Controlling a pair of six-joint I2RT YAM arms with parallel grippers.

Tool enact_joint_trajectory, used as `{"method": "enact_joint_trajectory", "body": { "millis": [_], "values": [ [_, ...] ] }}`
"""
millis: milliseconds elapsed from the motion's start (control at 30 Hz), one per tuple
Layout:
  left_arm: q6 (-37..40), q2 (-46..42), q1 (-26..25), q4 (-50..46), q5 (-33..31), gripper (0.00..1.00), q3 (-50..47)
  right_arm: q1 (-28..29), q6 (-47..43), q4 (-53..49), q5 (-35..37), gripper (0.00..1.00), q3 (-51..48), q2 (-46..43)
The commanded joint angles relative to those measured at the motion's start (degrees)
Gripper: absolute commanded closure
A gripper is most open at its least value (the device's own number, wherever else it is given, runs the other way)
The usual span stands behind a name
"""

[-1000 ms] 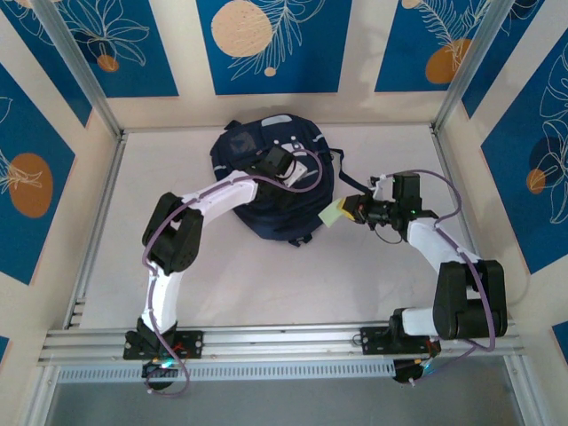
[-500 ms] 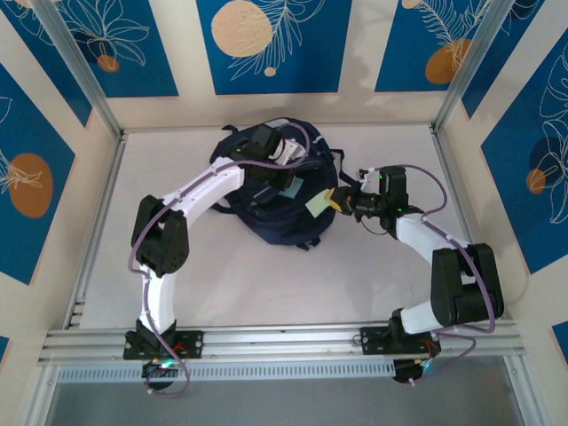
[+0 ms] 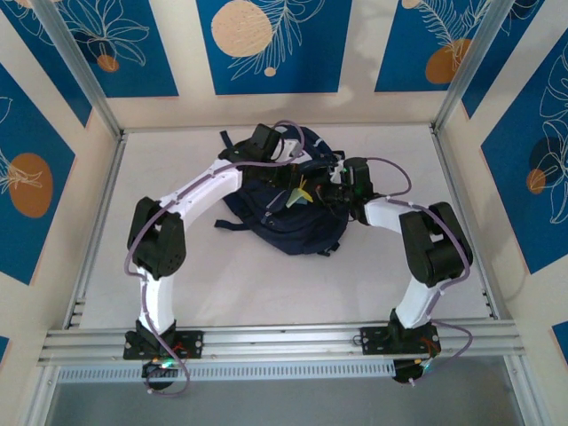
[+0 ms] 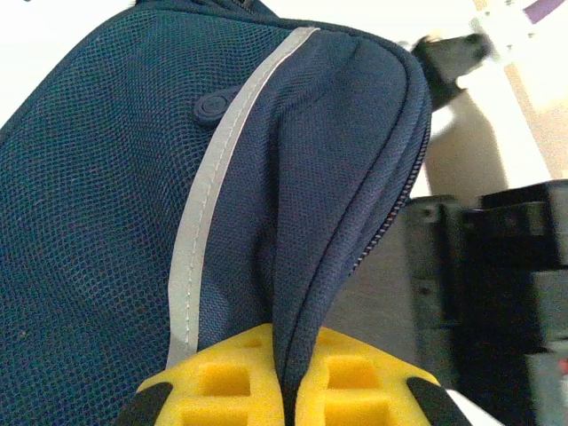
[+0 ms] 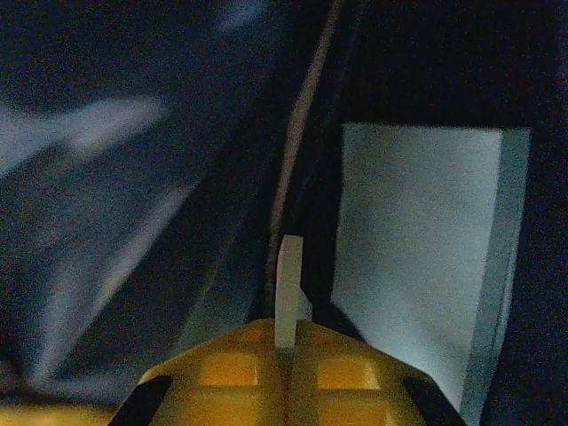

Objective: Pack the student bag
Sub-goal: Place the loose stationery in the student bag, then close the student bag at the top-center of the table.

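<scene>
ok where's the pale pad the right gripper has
Right wrist view: the pale pad is pinched edge-on in the right gripper, inside the dark opening of the student bag, just left of a light rectangular block.

Jaws pinch a thin pale card (image 5: 287, 284) beside a pale box (image 5: 417, 257) inside the student bag (image 5: 106, 186).

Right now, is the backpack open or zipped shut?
Open. The left gripper pinches an unzipped edge of the student bag, and the right gripper holds a pale card inside it.
</scene>
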Motion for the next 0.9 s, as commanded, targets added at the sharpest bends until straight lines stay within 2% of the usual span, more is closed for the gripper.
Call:
{"method": "enact_joint_trajectory", "body": {
  "millis": [0, 133, 267, 333, 467, 600, 700, 767, 867],
  "values": [
    [-3.49, -5.57, -0.5, 7.48, 4.6, 1.0, -0.17, 0.39, -0.26, -3.31, 8.26, 0.93, 2.3, 1.11],
    [-4.05, -5.53, -0.49, 7.98, 3.48, 1.0, -1.41, 0.22, -4.86, -14.04, 12.04, 0.71, 4.53, -1.17],
    [-4.71, -5.3, -0.42, 9.22, 2.64, 1.0, -2.67, 0.22, -12.64, -26.64, 18.48, 0.48, 5.62, -7.68],
    [-5.32, -5.18, -0.43, 10.12, 2.32, 1.0, -3.39, 0.05, -17.1, -33.28, 21.08, 0.4, 7.0, -10.4],
    [-6.23, -4.71, -0.43, 11.41, 1.76, 0.99, -4.05, 0.0, -26.75, -47.71, 26.05, 0.37, 11.17, -13.55],
    [-6.98, -5.43, -0.29, 11.35, 0.08, 0.51, -5.0, 1.22, -32.7, -55.18, 28.09, 0.37, 10.77, -17.61],
    [-8.2, -8.66, 0.71, 13.59, -2.66, 0.3, -9.58, 4.57, -32.8, -56.09, 28.65, 0.37, 8.72, -21.04],
    [-9.6, -11.55, 2.0, 16.02, -4.43, 0.24, -14.09, 7.47, -30.71, -55.82, 29.12, 0.37, 7.76, -22.2],
    [-11.8, -15.68, 4.93, 19.42, -6.05, 0.21, -21.98, 12.8, -25.74, -54.24, 30.7, 0.37, 7.37, -21.82]
  ]
}}
